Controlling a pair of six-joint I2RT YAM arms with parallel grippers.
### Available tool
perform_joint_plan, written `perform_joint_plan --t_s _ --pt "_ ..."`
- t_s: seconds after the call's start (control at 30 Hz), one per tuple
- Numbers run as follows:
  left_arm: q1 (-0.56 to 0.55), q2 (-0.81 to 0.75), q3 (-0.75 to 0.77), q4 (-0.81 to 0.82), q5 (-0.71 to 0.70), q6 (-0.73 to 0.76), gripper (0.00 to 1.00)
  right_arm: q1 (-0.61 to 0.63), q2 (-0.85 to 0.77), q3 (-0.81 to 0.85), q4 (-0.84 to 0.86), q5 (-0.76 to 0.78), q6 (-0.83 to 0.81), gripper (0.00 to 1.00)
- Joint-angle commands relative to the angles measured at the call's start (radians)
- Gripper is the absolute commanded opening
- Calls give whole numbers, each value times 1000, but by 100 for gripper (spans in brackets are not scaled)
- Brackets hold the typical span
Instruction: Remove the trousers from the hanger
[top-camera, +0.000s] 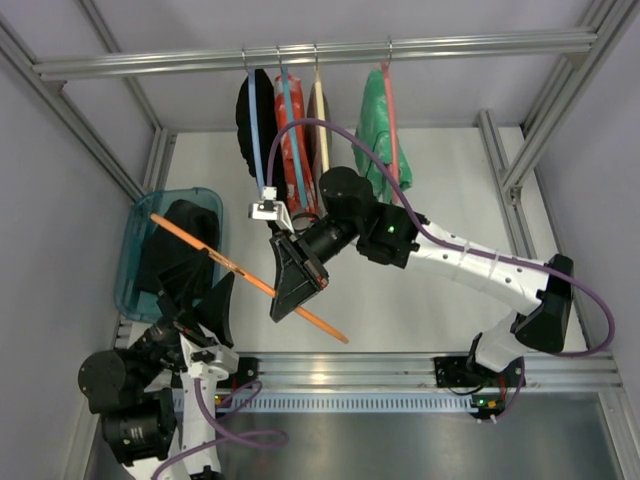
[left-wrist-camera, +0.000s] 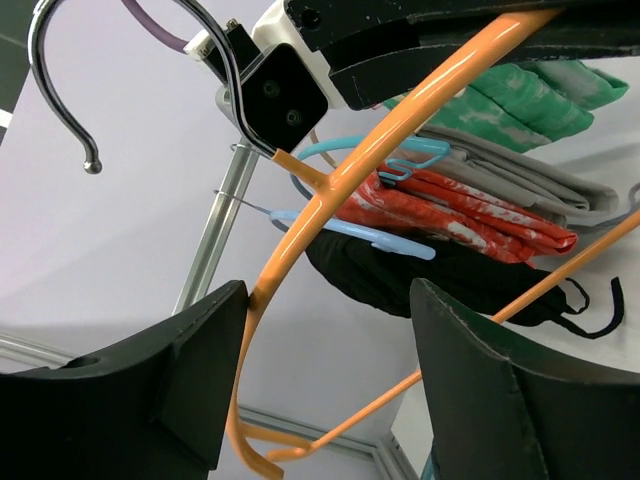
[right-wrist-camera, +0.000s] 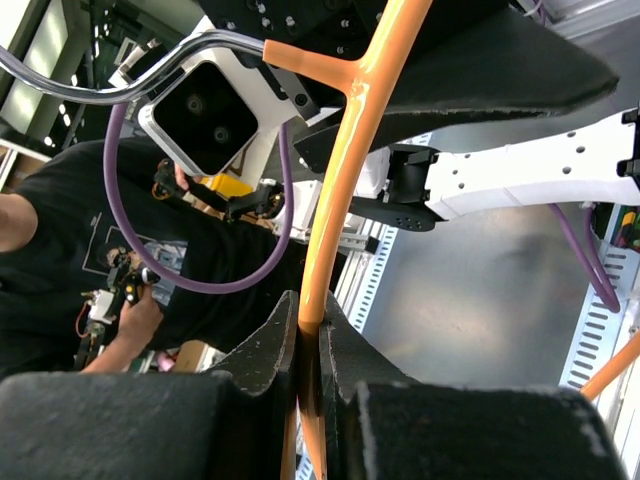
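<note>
Top external: we see the hanger (top-camera: 250, 278) lying slantwise above the table, one end over the bin (top-camera: 128, 262).
Right gripper (right-wrist-camera: 310, 345): clamped tight on the hanger's orange bar, just below the hook joint.
Left gripper (left-wrist-camera: 328, 310): jaws wide, orange bar passing between them, nothing gripped.
Trousers (top-camera: 188, 228): black heap inside the bin; whether it touches the hanger, we cannot tell.

hanger (top-camera: 240, 268) cuts slantwise across the middle, pinched in the right gripper (right-wrist-camera: 308, 325) and threading the wide gap of the left gripper (left-wrist-camera: 325, 300), hard against one finger. hung garments (top-camera: 372, 130) crowd in behind the right wrist. bare table (top-camera: 400, 320) lies free on the right. bin (top-camera: 128, 255) on the left looks filled, probably by the trousers (top-camera: 185, 235).
</note>
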Motion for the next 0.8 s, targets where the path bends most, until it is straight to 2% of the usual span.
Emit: perform_joint_plan --t_s 0.0,0.2,0.33,0.47,0.5,0.57,0.6,0.67,0.7,0.73,0.77 --pt "8 9 -25 1 63 95 69 19 -28 3 76 -48 -5 0" --pt "9 9 -56 1 107 148 61 22 -13 -15 59 -53 18 0" --pt "11 9 -66 1 130 184 52 24 -5 -23 59 -56 36 0" --pt "11 11 -79 2 143 224 35 24 7 -6 49 -57 43 0" --pt "12 9 -83 -1 143 231 26 22 7 -2 38 -54 34 0" --pt "12 9 -88 1 144 248 15 24 7 8 19 -48 11 1" --pt "11 8 -88 1 143 254 5 22 7 24 1 -25 -37 4" --pt "11 9 -88 1 146 251 0 -1 4 49 -98 28 -101 13" --pt "11 6 -88 1 146 250 0 -17 -2 79 -143 123 -182 32" --pt "9 6 -86 1 146 247 0 -36 -5 99 -240 177 -227 37" --pt "11 9 -88 1 144 248 0 -79 -11 156 -287 276 -271 53"
